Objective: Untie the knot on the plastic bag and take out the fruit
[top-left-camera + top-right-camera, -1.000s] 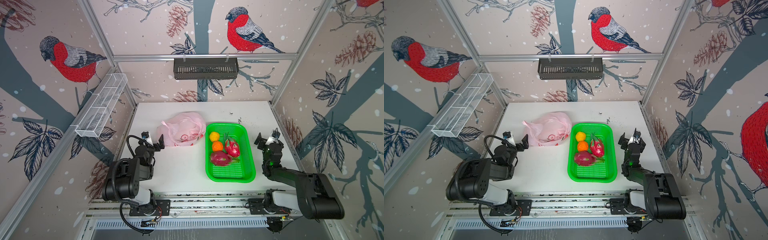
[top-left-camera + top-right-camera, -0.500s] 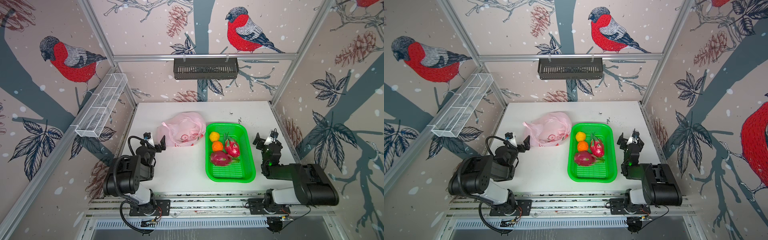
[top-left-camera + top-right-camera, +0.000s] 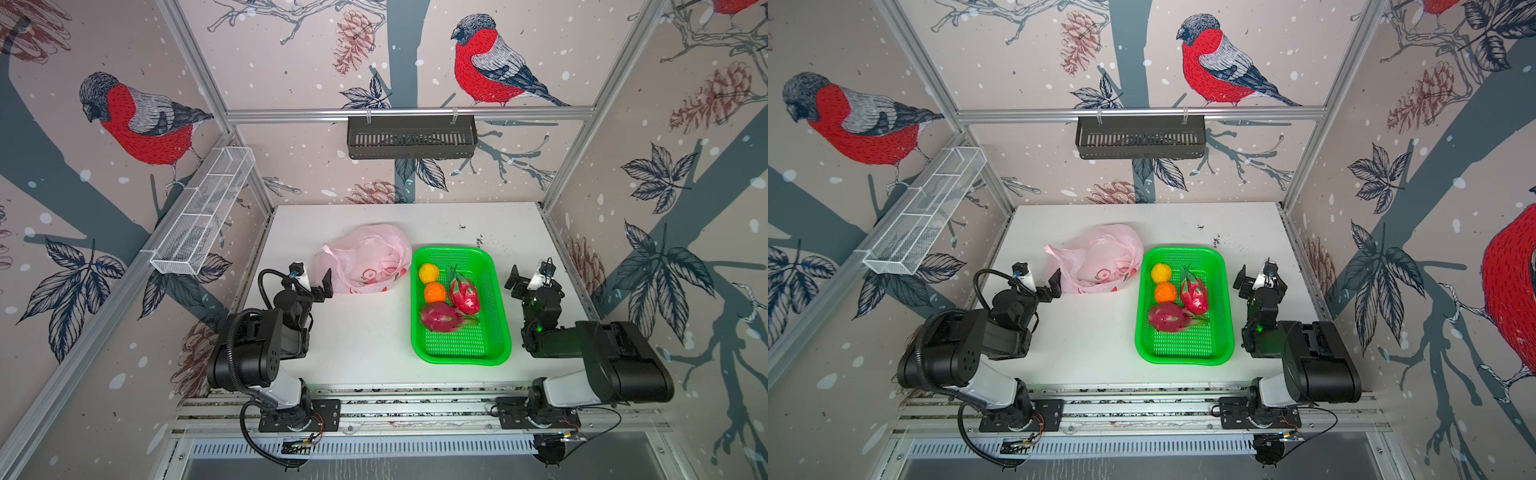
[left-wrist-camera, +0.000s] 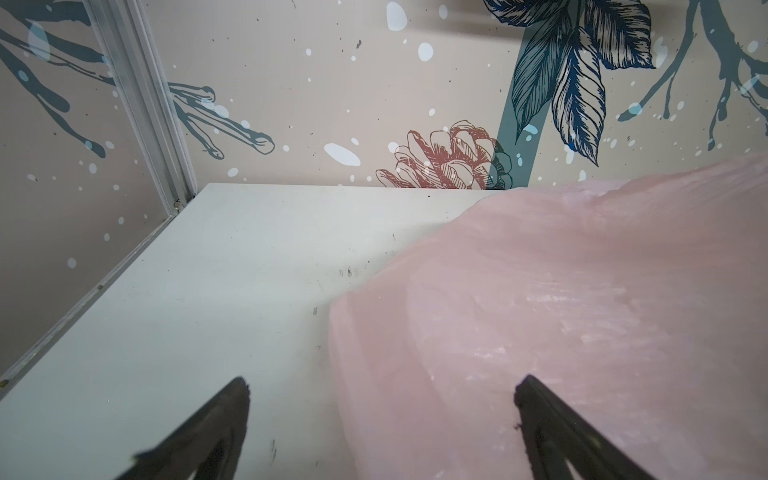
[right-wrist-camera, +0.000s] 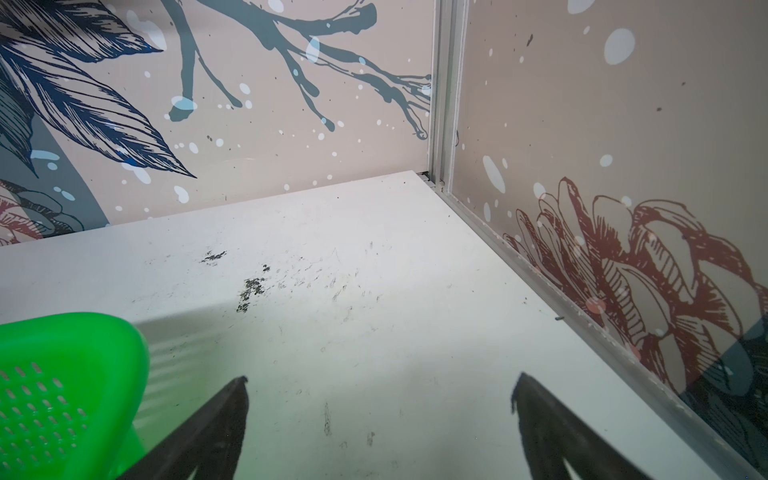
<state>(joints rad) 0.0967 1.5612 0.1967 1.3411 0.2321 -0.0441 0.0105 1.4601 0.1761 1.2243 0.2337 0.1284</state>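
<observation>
Plastic bag: the plastic bag (image 3: 365, 257) lies slumped on the worktop (image 3: 365, 332), just left of the green basket (image 3: 457, 358) and right up against its rim.
Knot: I can make out no tied twist; a loose handle end (image 3: 331, 250) sticks out at the bag's left side.
How the bag should handle: to my eye thin, soft and very light. It would slide and bunch up rather than lift cleanly, and a pinch on the handle end or the mouth's edge looks better than one on the smooth belly.
Fruit: all four pieces sit in the basket, the yellow ball (image 3: 428, 273), the orange ball (image 3: 434, 292) and two dragon fruits (image 3: 464, 296).
How the fruit should handle: the balls would likely roll. The dragon fruits look heavier and firmer, best taken across the middle and not by the scales.
Left hand: the left hand (image 4: 383, 380) has its jaws wide apart and holds nothing, low beside the bag's near-left edge.
Right hand: the right hand (image 5: 381, 378) also has its jaws apart and is empty, over bare worktop on the basket's right.
Progress: it looks as good as done.
</observation>
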